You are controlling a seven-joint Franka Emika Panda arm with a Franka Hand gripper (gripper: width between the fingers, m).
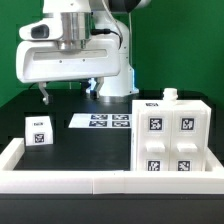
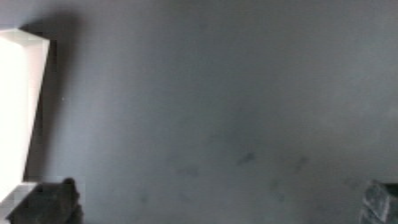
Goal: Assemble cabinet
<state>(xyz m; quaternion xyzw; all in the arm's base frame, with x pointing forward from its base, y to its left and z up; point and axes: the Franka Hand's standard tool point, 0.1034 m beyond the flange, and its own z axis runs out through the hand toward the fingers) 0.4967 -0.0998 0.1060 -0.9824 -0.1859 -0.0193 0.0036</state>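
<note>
The cabinet [image 1: 170, 140], a large white box with several square tags on its front, stands at the exterior view's right on the dark table. A small white knob [image 1: 170, 94] sticks up from its top. My gripper [image 1: 68, 92] hangs above the table at the back left, well apart from the cabinet. Its jaws are wide open and empty. In the wrist view the gripper [image 2: 214, 205] shows only dark fingertips [image 2: 50, 205] at the frame's corners, over bare table.
A small white cube [image 1: 38, 130] with two tags stands at the left. The marker board [image 1: 105, 121] lies flat in the middle. A white wall [image 1: 100, 181] runs along the front and left edge. A white edge [image 2: 22, 100] shows in the wrist view; I cannot tell which piece it is.
</note>
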